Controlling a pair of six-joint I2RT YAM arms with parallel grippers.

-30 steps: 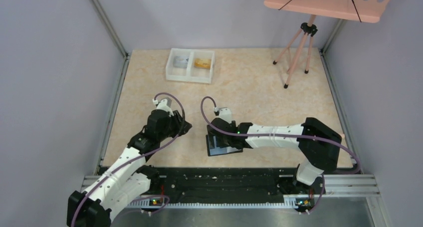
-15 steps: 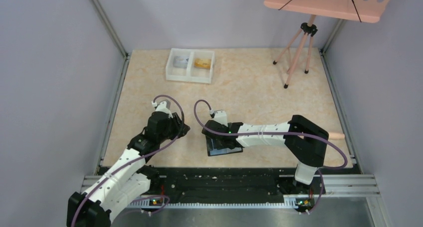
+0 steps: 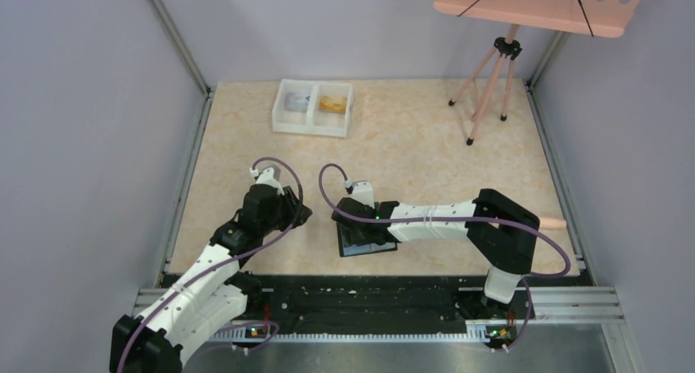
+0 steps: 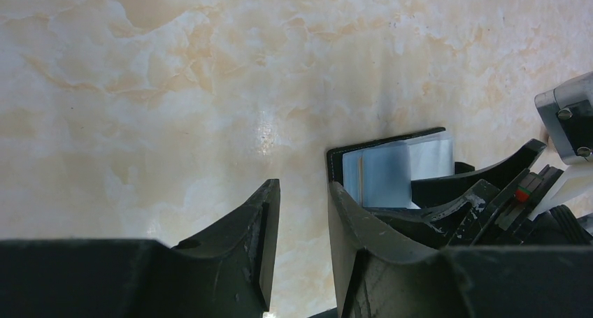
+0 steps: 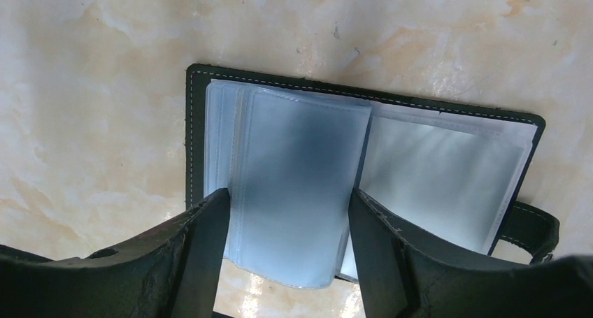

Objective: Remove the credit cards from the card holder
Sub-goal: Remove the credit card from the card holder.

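The black card holder (image 3: 367, 244) lies open on the table near the front edge, its clear blue-grey sleeves facing up. My right gripper (image 3: 357, 225) is down on it. In the right wrist view the jaws (image 5: 287, 196) press both side edges of a bowed, lifted sleeve (image 5: 294, 185) above the holder's black stitched border (image 5: 196, 122). No card shows in these sleeves. An orange-gold credit card (image 3: 332, 104) lies in the white tray. My left gripper (image 3: 305, 213) hovers left of the holder (image 4: 391, 168), jaws (image 4: 303, 185) open with nothing between them.
The white two-compartment tray (image 3: 312, 127) stands at the back left, with a greyish item (image 3: 297, 102) in its left compartment. A pink tripod stand (image 3: 490, 86) occupies the back right corner. Metal rails and grey walls border the table.
The right arm shifted left over the card holder during the first half second, and its jaws have narrowed onto the sleeve. The left arm has stayed put.
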